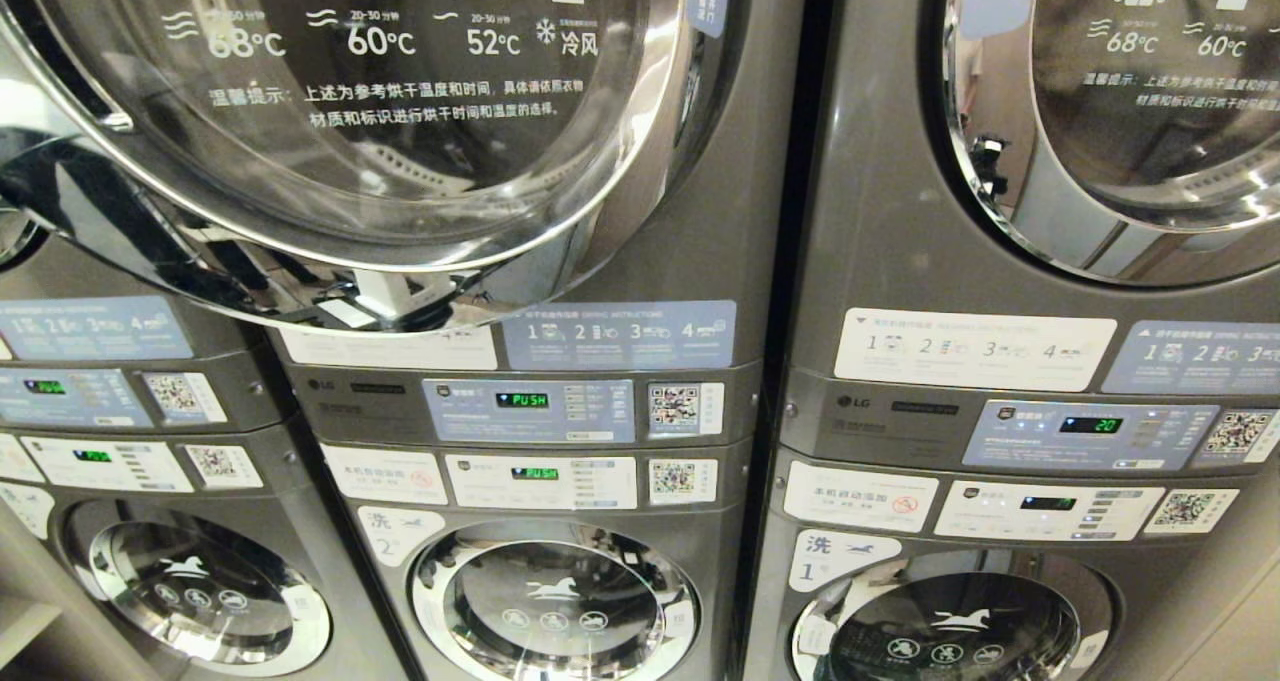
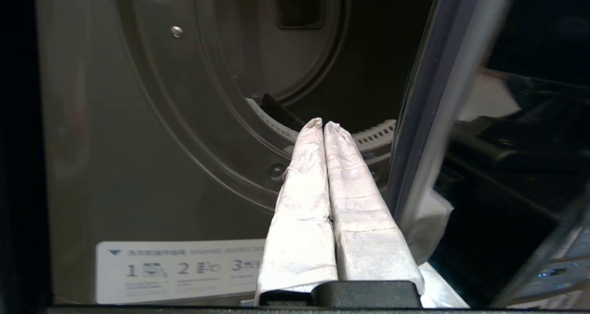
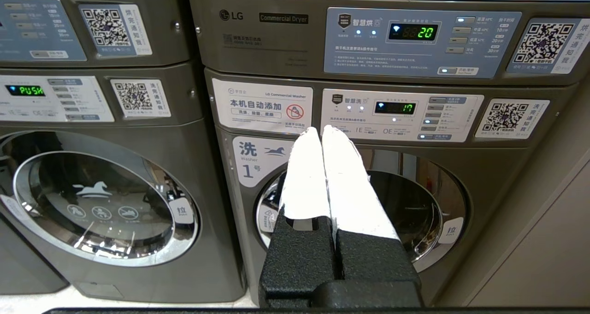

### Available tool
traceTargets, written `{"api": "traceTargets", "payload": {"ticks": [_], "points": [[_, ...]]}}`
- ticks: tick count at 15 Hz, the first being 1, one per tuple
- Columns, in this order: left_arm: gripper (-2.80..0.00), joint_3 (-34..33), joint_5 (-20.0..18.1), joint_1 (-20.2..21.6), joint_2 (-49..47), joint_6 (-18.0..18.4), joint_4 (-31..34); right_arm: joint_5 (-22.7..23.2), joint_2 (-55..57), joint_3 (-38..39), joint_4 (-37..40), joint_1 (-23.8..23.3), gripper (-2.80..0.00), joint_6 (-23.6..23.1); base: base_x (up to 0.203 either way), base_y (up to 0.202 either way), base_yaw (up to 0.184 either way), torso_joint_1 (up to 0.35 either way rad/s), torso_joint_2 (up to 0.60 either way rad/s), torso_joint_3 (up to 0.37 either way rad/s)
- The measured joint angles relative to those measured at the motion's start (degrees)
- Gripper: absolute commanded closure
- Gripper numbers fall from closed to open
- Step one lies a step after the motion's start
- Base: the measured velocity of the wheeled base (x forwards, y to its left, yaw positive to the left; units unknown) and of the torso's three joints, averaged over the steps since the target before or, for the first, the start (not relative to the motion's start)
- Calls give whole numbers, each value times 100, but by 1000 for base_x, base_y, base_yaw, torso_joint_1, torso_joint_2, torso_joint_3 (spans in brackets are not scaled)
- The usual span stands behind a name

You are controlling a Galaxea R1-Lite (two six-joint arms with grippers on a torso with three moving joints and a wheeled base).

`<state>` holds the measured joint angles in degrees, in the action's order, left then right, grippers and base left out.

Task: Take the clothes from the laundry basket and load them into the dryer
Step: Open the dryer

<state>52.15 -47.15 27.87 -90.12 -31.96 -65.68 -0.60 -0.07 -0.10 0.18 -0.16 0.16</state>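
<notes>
The middle dryer has its round glass door swung open toward me. In the left wrist view my left gripper is shut with nothing between its white-wrapped fingers. It points at the lower rim of the dryer's dark drum opening, right beside the edge of the open door. My right gripper is parked low, shut and empty, facing washer number 1. The clothes and the laundry basket are out of view. Neither arm shows in the head view.
A second dryer on the right has its door closed. Washers sit under the dryers, with control panels between them. An instruction label is below the dryer opening.
</notes>
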Motion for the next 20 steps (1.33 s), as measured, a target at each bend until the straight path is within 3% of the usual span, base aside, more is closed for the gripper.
{"api": "traceTargets", "payload": {"ticks": [6,11,14,20], "points": [[0,-1145,5,-100,1157,-177,30,0,0,-9,11,-2,0,-5,0,0,0,0,0,0],[0,-1891,2,-484,2228,-202,140,2,0,-9,17,0,0,-14,0,0,0,0,0,0],[0,-1985,6,-775,2800,-202,705,2,0,-9,16,0,0,-16,0,0,0,0,0,0],[0,-1996,2,-1844,3872,-151,2112,2,0,-9,15,0,0,-13,0,0,0,0,0,0]]}}
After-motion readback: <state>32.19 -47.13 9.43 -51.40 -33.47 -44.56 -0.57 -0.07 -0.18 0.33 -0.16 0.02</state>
